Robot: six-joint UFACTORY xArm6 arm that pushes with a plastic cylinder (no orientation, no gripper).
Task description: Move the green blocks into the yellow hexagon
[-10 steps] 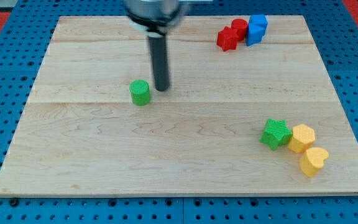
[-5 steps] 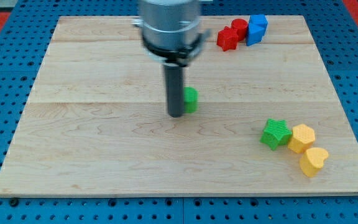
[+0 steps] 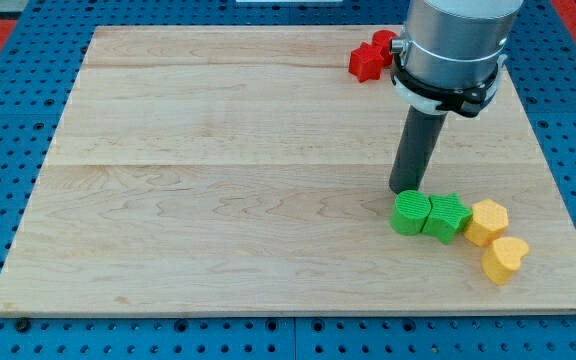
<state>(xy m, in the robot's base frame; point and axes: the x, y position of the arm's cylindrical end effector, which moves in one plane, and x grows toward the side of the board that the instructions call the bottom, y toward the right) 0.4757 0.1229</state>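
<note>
A green cylinder lies at the view's lower right, touching the green star on its right. The star touches the yellow hexagon, and a yellow heart sits just below the hexagon. My tip stands on the board just above the green cylinder, at its upper left edge. The rod rises from there toward the view's top right.
A red star and part of a red block lie near the view's top, partly hidden by the arm's body. The wooden board rests on a blue pegboard.
The green cylinder has been pushed from the board's middle to the right, up against the green star. My tip has moved right with it. The arm now hides the blue block.
</note>
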